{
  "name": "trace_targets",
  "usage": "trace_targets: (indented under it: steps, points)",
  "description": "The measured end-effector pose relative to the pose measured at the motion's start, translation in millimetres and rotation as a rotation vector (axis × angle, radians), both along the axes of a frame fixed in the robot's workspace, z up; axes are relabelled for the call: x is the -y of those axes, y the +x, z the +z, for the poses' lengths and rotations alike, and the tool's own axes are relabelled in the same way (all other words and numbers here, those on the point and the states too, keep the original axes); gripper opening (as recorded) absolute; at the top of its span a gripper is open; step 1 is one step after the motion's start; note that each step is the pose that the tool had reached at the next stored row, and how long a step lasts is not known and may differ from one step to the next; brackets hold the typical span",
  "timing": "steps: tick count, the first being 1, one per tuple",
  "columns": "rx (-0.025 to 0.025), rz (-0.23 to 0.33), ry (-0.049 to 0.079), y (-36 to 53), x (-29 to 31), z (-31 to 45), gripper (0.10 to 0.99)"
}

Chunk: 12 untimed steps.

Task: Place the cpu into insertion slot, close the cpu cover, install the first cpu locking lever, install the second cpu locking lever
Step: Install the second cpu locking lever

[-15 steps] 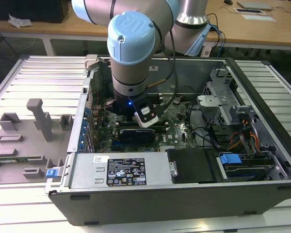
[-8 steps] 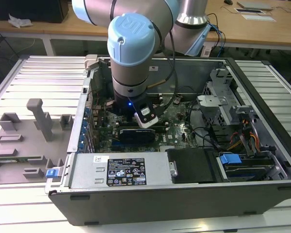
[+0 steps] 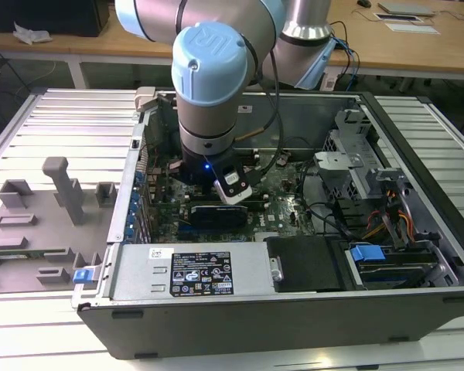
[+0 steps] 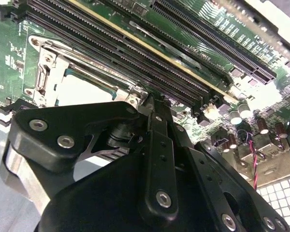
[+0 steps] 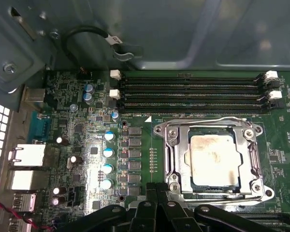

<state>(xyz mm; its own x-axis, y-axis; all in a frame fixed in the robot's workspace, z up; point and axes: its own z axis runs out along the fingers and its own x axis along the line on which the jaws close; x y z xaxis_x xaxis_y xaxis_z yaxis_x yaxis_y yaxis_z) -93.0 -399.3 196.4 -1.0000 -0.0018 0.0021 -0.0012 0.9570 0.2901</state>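
Note:
In the first wrist view the cpu (image 5: pixel 215 159) lies flat in the insertion slot (image 5: pixel 259 159), silvery-grey face up. The cpu cover (image 5: pixel 176 154) is down around it, with the chip showing through its window. A thin wire lever (image 5: pixel 203 122) runs along the slot's side by the memory slots, and another lever (image 5: pixel 222 195) runs along the opposite side. My gripper (image 5: pixel 157 186) sits at a corner of the slot, on the side with the second lever, black fingers together. In the second wrist view the gripper (image 4: pixel 151 99) has its tips pressed together just beside the cover (image 4: pixel 53 72) and the cpu (image 4: pixel 82 89).
Long black memory slots (image 5: pixel 188 92) with white clips lie beside the socket. Blue-topped capacitors (image 5: pixel 108 152) and metal rear ports (image 5: pixel 26 154) stand further along the board. In the exterior view the arm's wrist (image 3: pixel 209 116) reaches down into the open computer case (image 3: pixel 294 309); a grey fixture tray (image 3: pixel 54 209) lies at that view's left.

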Motion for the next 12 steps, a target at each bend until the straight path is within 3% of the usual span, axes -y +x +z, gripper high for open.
trace_targets:
  steps: [3,9,12]
  points:
    - [0.0002,0.0,0.0,0.0,-0.1,3.6,0.106]
    - [0.0001,0.0,0.0,0.0,0.0,20.7,0.106]
    - [0.0002,0.0,0.0,0.1,-0.1,21.4,0.106]
